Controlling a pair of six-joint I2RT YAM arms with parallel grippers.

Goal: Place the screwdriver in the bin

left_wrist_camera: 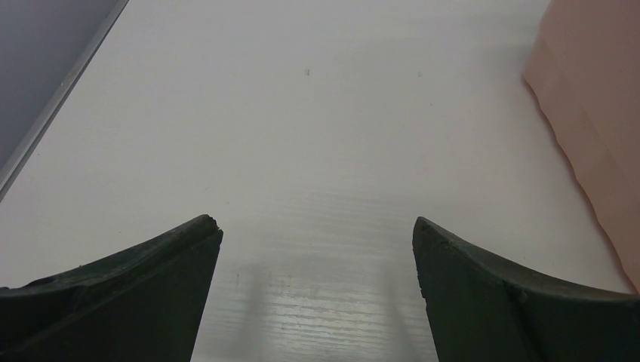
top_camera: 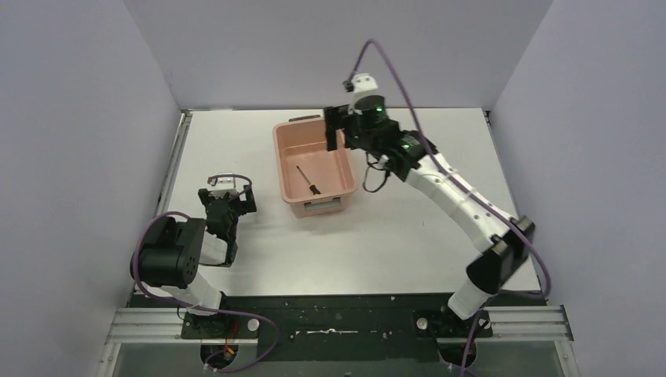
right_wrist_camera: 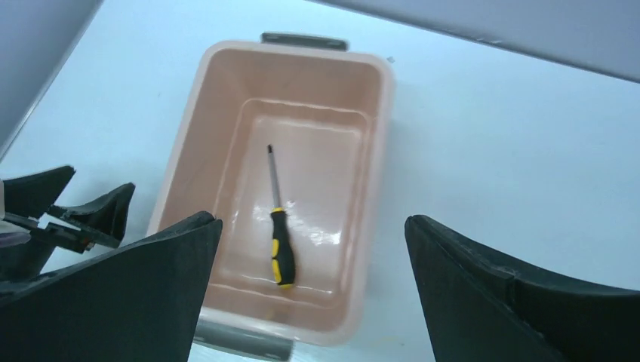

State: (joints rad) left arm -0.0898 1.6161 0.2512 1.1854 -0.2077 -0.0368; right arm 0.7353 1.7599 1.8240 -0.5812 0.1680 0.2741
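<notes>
White table (top_camera: 393, 236), far edge: screwdriver (top_camera: 306, 180) lies in the pink bin (top_camera: 279, 161); right gripper (top_camera: 334, 129) and left gripper (top_camera: 228, 198) gape empty; a low retreat could knock the bin.

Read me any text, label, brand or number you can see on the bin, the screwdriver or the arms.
No readable text in any view.
bin: plain pink walls, no label.
screwdriver: black-and-yellow handle, no brand or size mark visible.
right arm and left arm: any markings are too small to read.
</notes>
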